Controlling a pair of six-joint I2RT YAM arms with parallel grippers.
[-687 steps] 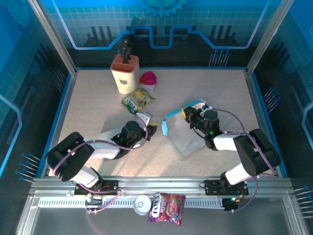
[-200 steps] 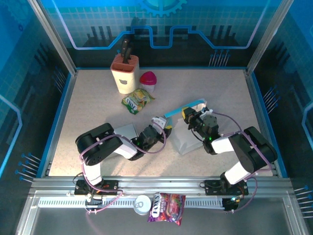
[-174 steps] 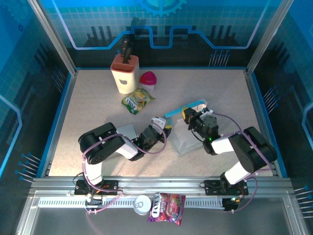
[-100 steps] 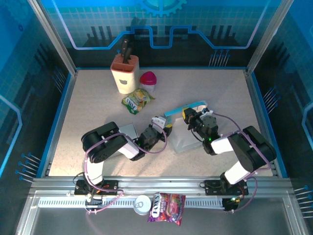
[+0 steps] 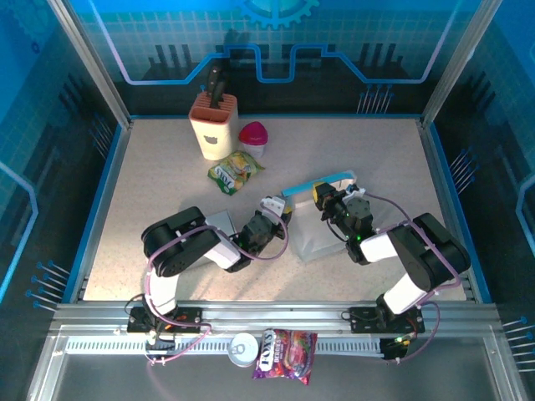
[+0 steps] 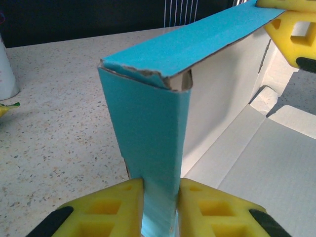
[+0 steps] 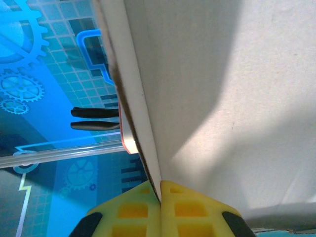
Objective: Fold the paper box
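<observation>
Cardboard, half raised, is what both arms are working on. The paper box (image 5: 316, 225) sits between the two grippers, blue outside and white inside. The left gripper (image 6: 160, 210) has its yellow fingers (image 6: 106, 210) part open around a narrow blue end flap (image 6: 148, 128) that rises straight up from between them. At the flap's top a long blue side wall (image 6: 197, 44) turns off at a corner and runs away from those fingers to the right gripper (image 5: 320, 195), whose yellow tips pinch it near its middle. In the right wrist view that gripper's fingers are closed tight, with the wall's thin edge caught in the seam between them. Beyond the left fingers, on the white side, the base panel (image 6: 256, 163) lies flat on the table (image 6: 54, 123). I judge the job begun but far from finished. One wall stands and one corner is forming, a little torn at its top. The other walls are yet to be raised, and the flaps yet to be tucked.
</observation>
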